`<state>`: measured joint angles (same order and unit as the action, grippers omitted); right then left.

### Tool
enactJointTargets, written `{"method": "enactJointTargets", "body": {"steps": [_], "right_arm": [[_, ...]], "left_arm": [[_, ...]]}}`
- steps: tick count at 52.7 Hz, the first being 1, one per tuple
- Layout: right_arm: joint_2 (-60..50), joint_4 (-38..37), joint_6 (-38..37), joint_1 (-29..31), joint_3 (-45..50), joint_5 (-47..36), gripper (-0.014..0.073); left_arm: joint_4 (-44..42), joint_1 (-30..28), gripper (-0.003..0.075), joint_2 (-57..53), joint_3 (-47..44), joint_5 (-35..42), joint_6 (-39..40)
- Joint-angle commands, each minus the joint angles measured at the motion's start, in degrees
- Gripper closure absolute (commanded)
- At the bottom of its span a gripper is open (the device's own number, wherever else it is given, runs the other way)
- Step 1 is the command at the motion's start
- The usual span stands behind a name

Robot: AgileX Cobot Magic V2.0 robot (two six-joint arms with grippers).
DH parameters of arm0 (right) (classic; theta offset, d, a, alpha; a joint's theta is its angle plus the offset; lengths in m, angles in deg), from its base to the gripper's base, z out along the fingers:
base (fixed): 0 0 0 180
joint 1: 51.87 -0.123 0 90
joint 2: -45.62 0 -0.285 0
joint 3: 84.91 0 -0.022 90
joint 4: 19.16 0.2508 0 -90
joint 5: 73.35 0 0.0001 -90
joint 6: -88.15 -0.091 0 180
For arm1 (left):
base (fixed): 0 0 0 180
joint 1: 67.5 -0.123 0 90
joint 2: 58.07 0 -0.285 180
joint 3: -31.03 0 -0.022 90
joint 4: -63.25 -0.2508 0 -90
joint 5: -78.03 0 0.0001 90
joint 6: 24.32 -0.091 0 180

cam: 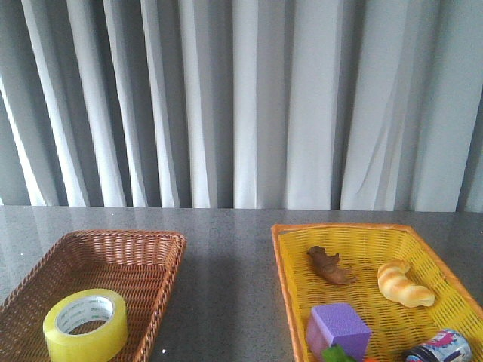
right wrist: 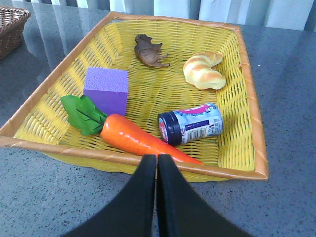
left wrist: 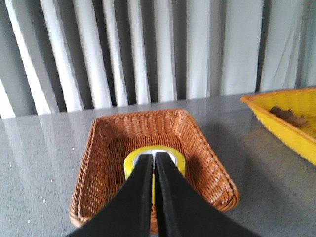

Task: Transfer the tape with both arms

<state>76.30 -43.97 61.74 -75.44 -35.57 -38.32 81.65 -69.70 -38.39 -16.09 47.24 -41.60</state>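
A grey speckled table [cam: 226,286] bears a brown wicker basket [cam: 151,260] and a yellow basket [cam: 290,283].

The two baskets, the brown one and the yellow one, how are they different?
The brown basket is dark woven wicker; the yellow basket is bright yellow with an orange rim. The brown basket holds only the tape, while the yellow basket holds several things: a purple cube, a carrot, a bread roll, a can and a small brown animal. Both are rectangular, woven, and sit on the grey table.
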Motion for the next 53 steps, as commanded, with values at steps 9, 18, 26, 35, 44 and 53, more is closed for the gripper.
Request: {"method": "enactJointTargets", "body": {"steps": [9, 18, 26, 35, 44, 53], "right_arm": [[0.7, -1.7, 0.1, 0.3, -1.5, -3.6, 0.0599], [0.8, -1.7, 0.1, 0.3, -1.5, -3.6, 0.0599], [0.6, -1.5, 0.1, 0.3, -1.5, -3.5, 0.0599], [0.6, -1.5, 0.1, 0.3, -1.5, -3.2, 0.0599], [0.6, -1.5, 0.1, 0.3, -1.5, -2.9, 0.0599], [0.6, -1.5, 0.1, 0.3, -1.5, -2.8, 0.0599]], "left_arm": [[-0.8, 0.0, 0.0726, -6.3, -21.2, 26.6, 0.1], [-1.2, 0.0, 0.0726, -13.7, -29.6, 30.0, 0.0], [-4.1, -1.2, 0.0726, -13.6, -30.3, 26.9, -1.7], [-7.8, -3.6, 0.0726, -13.5, -30.3, 26.8, -1.9], [-7.7, -4.0, 0.0726, -13.5, -30.3, 26.8, -1.7], [-7.3, -4.0, 0.0726, -13.5, -30.3, 27.1, -1.1]]}}
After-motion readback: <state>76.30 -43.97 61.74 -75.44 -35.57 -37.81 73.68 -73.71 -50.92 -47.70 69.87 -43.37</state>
